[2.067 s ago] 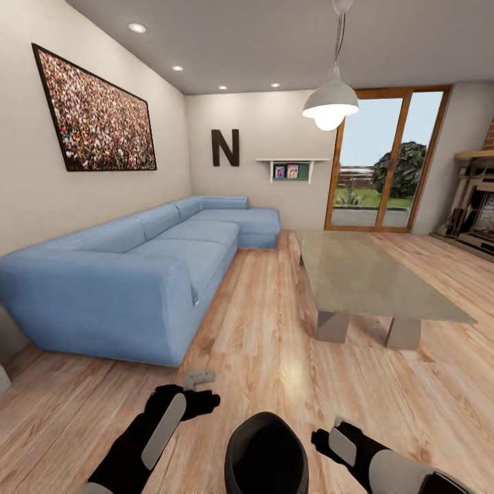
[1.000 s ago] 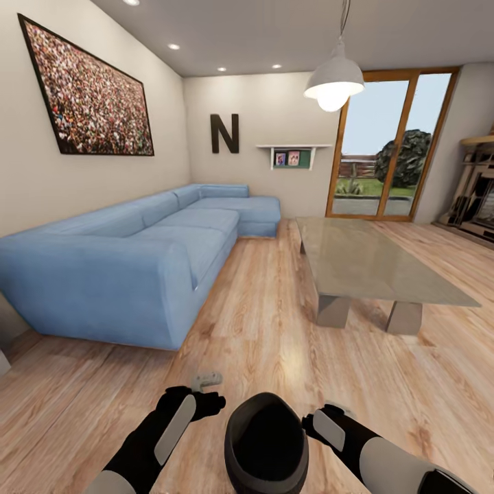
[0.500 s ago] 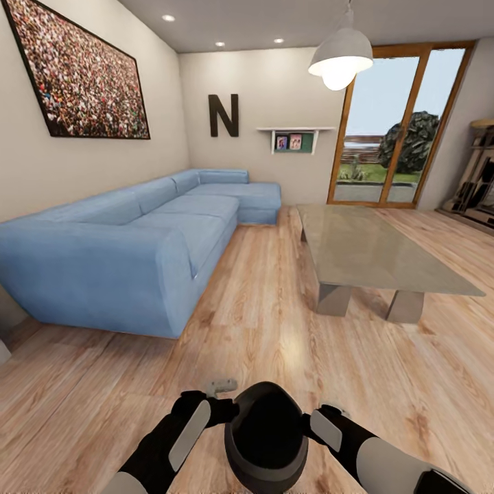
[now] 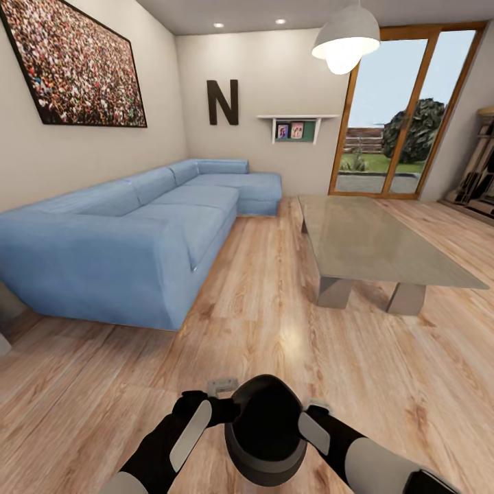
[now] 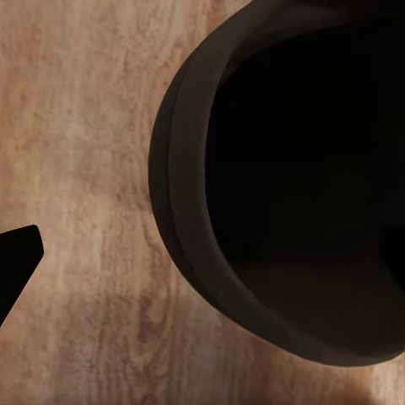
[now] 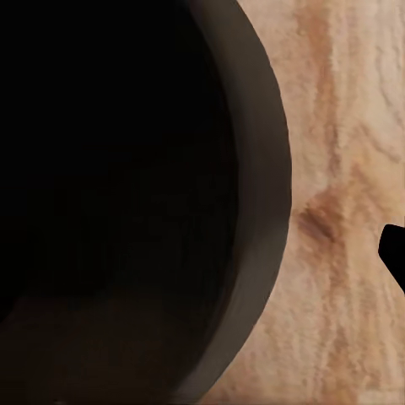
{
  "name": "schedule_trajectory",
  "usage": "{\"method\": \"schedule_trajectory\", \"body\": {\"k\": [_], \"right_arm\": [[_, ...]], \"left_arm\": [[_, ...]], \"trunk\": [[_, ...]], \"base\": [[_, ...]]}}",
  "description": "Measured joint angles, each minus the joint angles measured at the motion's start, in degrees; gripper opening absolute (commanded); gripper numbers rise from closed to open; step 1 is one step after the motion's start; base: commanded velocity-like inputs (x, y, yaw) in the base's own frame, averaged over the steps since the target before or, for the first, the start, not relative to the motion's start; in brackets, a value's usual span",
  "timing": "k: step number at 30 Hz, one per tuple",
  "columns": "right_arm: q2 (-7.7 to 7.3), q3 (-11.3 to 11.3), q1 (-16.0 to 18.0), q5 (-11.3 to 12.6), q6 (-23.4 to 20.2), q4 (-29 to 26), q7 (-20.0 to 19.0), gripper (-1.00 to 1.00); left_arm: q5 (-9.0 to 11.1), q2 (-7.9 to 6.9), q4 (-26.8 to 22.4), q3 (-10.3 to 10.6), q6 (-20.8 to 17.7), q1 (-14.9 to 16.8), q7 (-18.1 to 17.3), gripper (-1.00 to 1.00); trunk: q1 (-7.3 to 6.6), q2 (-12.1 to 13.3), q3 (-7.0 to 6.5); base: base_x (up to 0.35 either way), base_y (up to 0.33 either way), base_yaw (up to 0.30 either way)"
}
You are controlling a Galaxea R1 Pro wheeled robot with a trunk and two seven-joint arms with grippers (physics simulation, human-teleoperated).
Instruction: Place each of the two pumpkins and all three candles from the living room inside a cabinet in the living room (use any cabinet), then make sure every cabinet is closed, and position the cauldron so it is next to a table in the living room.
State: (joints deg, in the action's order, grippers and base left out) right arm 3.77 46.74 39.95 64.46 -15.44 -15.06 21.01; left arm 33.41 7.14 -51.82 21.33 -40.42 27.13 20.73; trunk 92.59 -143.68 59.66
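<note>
Cauldron: round black pot point(image 4: 266, 429), dark hollow inside, wedged between both grippers.
Left gripper point(image 4: 221, 398): finger state unclear.
Right gripper point(image 4: 312, 409): finger state unclear.

Matt black cauldron point(image 4: 266, 429) with a smooth rim. Glossy pale wood plank floor point(image 4: 274, 322) with visible grain. Soft blue cloth sofa point(image 4: 130, 240). Smooth, faintly reflective grey table point(image 4: 370, 240) top.

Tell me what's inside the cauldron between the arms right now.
The cauldron looks empty in the head view: only its dark inner wall shows. Both wrist views look into the mouth too, but the interior is near black, so something small at the bottom could go unseen.
</note>
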Motion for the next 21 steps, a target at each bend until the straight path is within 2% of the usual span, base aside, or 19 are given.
{"method": "schedule_trajectory", "body": {"k": [5,11,21], "right_arm": [[0.26,-0.01,0.0,-0.3,-0.01,0.04,-1.51,1.0],[0.3,-0.01,0.0,-0.32,0.0,0.11,-1.69,1.0],[0.3,-0.01,0.0,-0.33,0.06,0.13,-1.7,1.0]], "left_arm": [[0.0,0.0,-0.05,0.0,0.0,0.0,-0.01,1.0],[0.0,0.0,-0.05,0.0,0.0,0.0,-0.01,1.0],[0.06,0.03,-0.13,0.08,0.0,0.0,-0.02,1.0]], "trunk": [[0.0,0.0,0.0],[0.16,-0.08,1.32],[0.15,-0.08,1.33]], "base": [[0.0,0.0,0.0],[0.0,0.0,0.0],[0.0,0.0,0.0]]}}
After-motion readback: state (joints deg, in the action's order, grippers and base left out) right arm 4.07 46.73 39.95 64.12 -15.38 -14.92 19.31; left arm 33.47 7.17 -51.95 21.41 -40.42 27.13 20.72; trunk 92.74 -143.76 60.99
